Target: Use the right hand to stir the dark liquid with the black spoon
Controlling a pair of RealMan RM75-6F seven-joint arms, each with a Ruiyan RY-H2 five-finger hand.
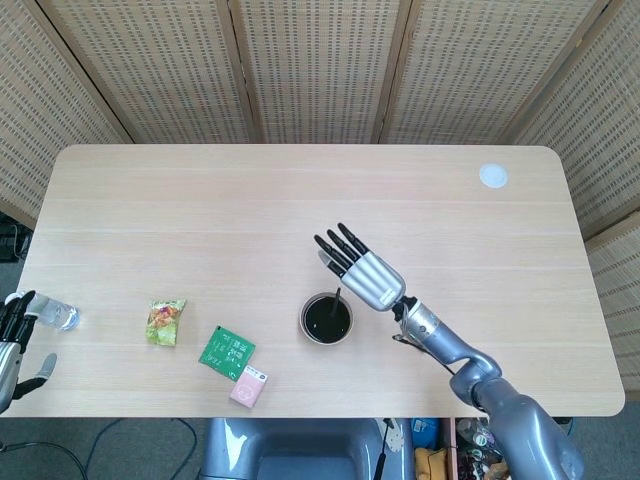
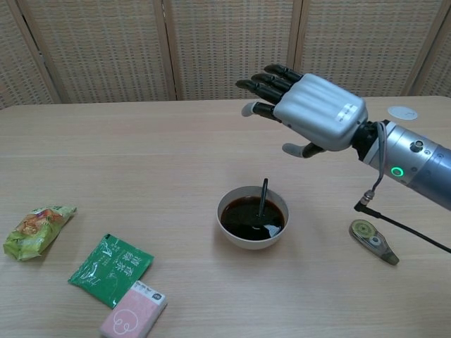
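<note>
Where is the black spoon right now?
The black spoon stands in the bowl of dark liquid, table centre, below the raised right robot hand.

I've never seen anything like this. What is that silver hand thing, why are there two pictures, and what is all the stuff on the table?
Both pictures show one moment. The head view looks down from above; the chest view looks across the wooden table from lower down.

The silver thing is the robot's right hand, a mechanical hand on a metal arm. It hovers above and beside a white bowl of dark liquid, fingers spread, holding nothing. A black spoon leans in the bowl.

The robot's left hand shows only at the head view's left edge, beside a small clear bottle; whether it holds anything is unclear.

Also there: a snack packet, a green sachet, a pink box, a tape dispenser and a white disc.
</note>
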